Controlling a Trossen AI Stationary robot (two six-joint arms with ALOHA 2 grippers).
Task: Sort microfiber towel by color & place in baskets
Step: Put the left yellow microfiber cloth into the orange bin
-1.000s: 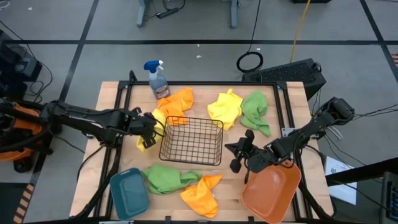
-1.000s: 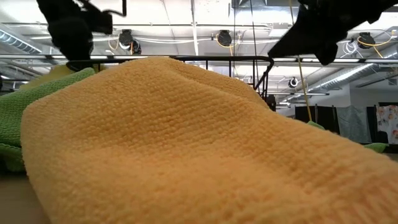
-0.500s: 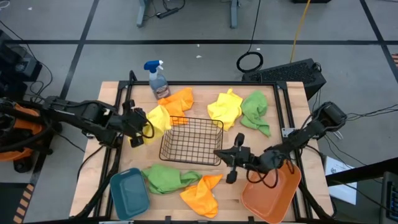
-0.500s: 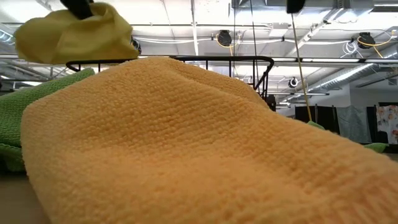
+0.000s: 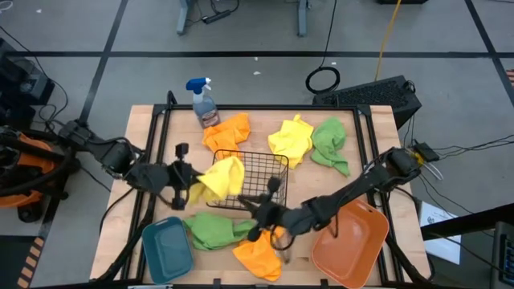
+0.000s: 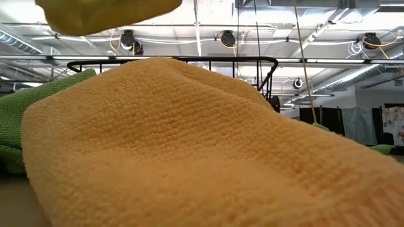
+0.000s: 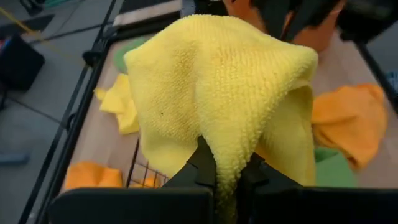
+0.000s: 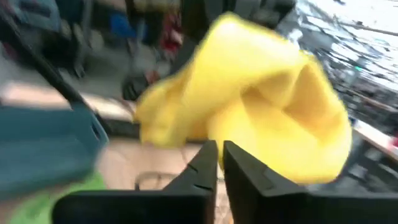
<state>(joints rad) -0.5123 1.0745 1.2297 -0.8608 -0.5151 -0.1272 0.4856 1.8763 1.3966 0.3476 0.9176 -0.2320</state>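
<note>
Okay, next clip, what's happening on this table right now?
The left pincer is shut on a yellow microfiber towel and holds it up over the left edge of the black wire-mesh rectangular basket. The right pincer reaches in high at the basket's near side, toward that towel, its fingers nearly together and gripping nothing. Orange, yellow and green towels lie loose on the wooden table. The small teal plastic tub and larger orange plastic tub hold no towels.
</note>
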